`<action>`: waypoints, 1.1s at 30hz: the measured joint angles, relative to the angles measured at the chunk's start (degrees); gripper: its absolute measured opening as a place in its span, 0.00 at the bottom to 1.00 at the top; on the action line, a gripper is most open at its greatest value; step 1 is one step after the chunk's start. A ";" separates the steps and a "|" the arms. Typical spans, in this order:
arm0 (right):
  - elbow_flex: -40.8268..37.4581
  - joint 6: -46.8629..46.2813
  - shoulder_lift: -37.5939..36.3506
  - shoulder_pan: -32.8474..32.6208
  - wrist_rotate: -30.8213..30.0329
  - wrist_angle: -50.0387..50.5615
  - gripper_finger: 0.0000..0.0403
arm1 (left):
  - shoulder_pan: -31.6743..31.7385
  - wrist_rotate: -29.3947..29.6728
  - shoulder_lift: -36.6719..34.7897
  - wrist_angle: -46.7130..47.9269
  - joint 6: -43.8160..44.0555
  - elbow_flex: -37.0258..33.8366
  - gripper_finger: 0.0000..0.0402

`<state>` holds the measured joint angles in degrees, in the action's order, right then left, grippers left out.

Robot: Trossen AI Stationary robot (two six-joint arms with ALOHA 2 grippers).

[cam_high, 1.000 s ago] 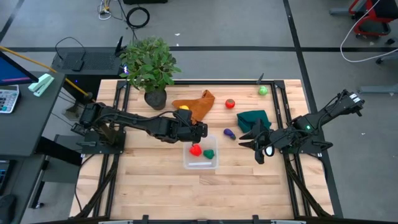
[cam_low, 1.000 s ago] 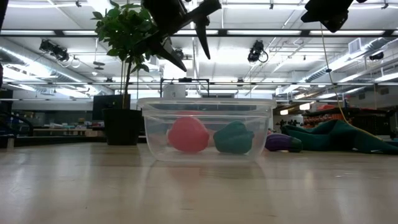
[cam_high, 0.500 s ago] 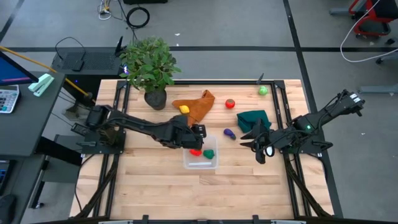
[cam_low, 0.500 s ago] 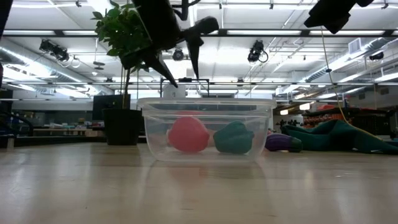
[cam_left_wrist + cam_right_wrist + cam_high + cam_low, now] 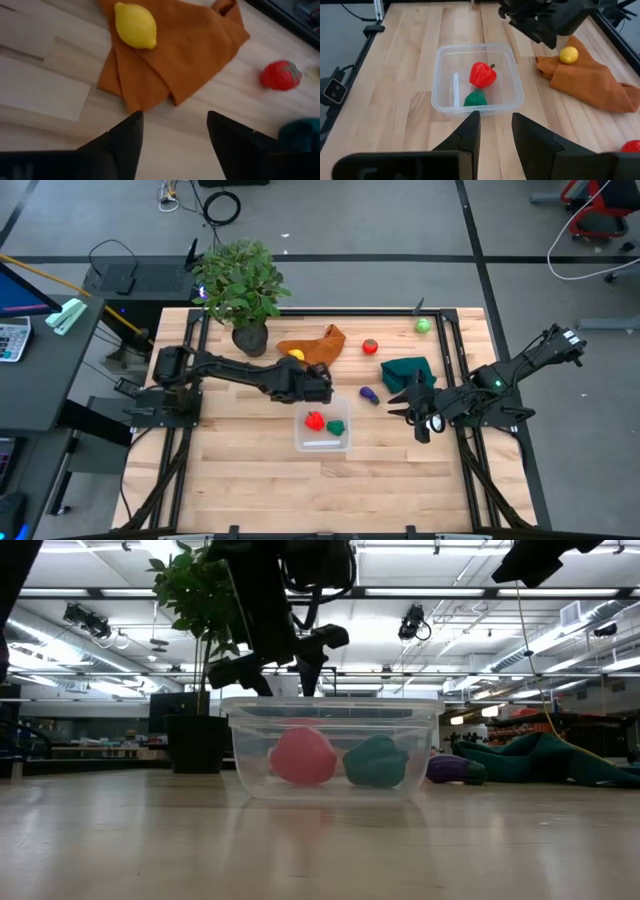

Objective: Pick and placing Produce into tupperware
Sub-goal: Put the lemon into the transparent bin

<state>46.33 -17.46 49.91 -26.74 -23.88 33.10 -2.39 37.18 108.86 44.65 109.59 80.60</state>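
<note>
The tupperware [image 5: 322, 430] is a clear box on the table's middle, with a red pepper [image 5: 482, 75] and a green piece [image 5: 476, 98] lying in it. A yellow lemon [image 5: 135, 25] rests on an orange cloth [image 5: 180, 50]. A red tomato [image 5: 371, 346], a purple piece [image 5: 368, 394] and a green fruit [image 5: 423, 326] lie on the wood. My left gripper [image 5: 172, 125] hangs open above bare wood between the cloth and the box, slanting down. My right gripper [image 5: 495, 132] hovers open at the right, holding nothing.
A potted plant [image 5: 240, 285] stands at the far left. A dark green cloth [image 5: 408, 370] lies crumpled near the right arm. Bare wood stretches along the near side of the box and at the table's left.
My left gripper has sunk toward the table just behind the tupperware and rolled about its own line, so its fingers now stand differently. The right arm has stayed in place. The produce and the box have not moved.
</note>
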 joint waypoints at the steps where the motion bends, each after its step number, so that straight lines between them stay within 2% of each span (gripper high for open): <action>1: 0.00 0.48 0.00 0.00 0.00 0.00 0.19 | 0.58 0.01 0.00 -0.08 0.05 0.00 0.60; 10: 0.00 1.28 0.02 0.00 -0.02 -0.11 0.19 | 5.38 -2.31 0.00 0.60 -1.90 0.00 0.81; 15: 0.00 1.25 0.00 0.00 -0.54 -0.11 0.19 | 7.67 -2.13 0.00 0.63 -1.71 0.00 0.88; 33: -0.04 0.54 0.00 0.00 -0.63 -0.16 0.19 | 8.28 -1.37 5.40 1.04 5.53 0.00 0.87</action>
<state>46.28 -16.92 49.91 -26.74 -24.51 32.94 5.88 35.80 114.26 45.69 115.13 80.60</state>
